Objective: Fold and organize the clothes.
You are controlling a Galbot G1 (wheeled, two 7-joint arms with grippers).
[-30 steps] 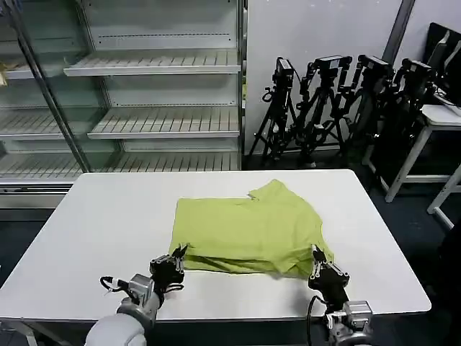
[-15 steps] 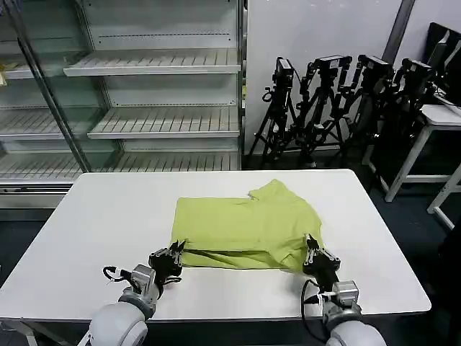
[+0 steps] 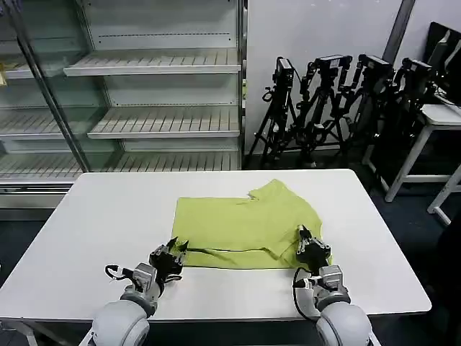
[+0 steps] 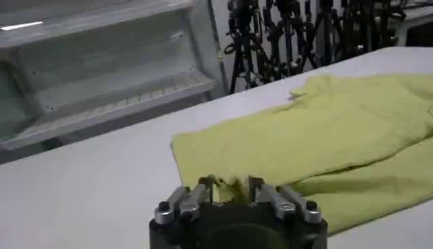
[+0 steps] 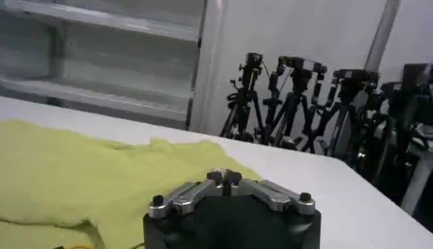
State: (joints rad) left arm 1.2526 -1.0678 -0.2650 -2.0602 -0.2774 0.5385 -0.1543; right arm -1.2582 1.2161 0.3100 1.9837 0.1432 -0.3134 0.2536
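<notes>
Empty glass-fronted shelving (image 3: 137, 94) stands far left behind the white table (image 3: 94, 216), with a cluster of black camera tripods (image 3: 338, 101) far right; no writing is readable anywhere. The lime T-shirt (image 3: 245, 227) lies folded mid-table. The left gripper (image 3: 175, 251) sits at its near left corner, fingers (image 4: 206, 184) slightly spread around the hem. The right gripper (image 3: 308, 241) rests on the near right corner, fingers (image 5: 216, 177) pressed together.

T-shirt (image 3: 248, 225) underlayers beneath the fold
</notes>
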